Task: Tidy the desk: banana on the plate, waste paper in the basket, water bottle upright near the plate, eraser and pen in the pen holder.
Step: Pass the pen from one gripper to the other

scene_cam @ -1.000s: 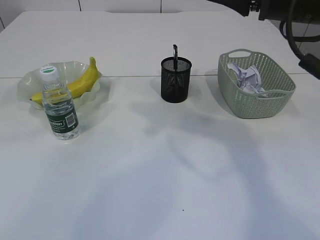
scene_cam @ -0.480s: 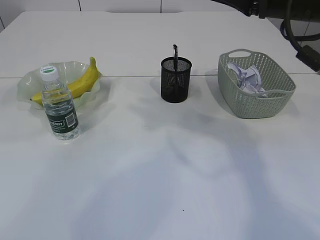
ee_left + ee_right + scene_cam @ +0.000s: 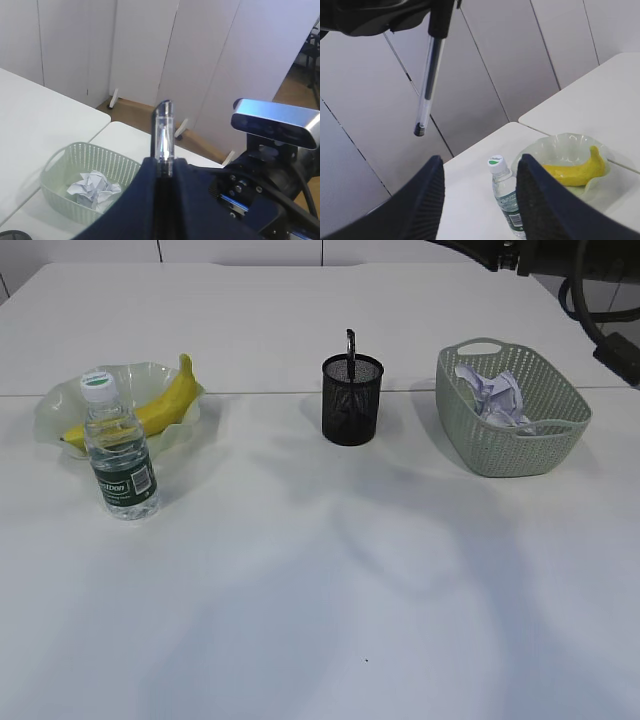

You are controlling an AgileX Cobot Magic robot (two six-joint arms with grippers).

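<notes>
Left wrist view shows my left gripper (image 3: pixel 162 172) clamped on a clear pen (image 3: pixel 163 137); the right gripper (image 3: pixel 479 187) gapes, holding nothing. On the bench, banana (image 3: pixel 150 410) lies on the plate (image 3: pixel 60 405) at the left edge, bottle (image 3: pixel 118 450) upright beside it, paper (image 3: pixel 495 395) in the basket (image 3: pixel 505 445).

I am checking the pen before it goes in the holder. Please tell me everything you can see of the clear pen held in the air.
The pen is a slim stick pen with a clear barrel and a dark end pointing down in the right wrist view. The left pincer is shut on its other end, holding it high above the desk, slightly tilted. In the left wrist view its clear end sticks up between the dark fingers. Nothing else touches it.
</notes>
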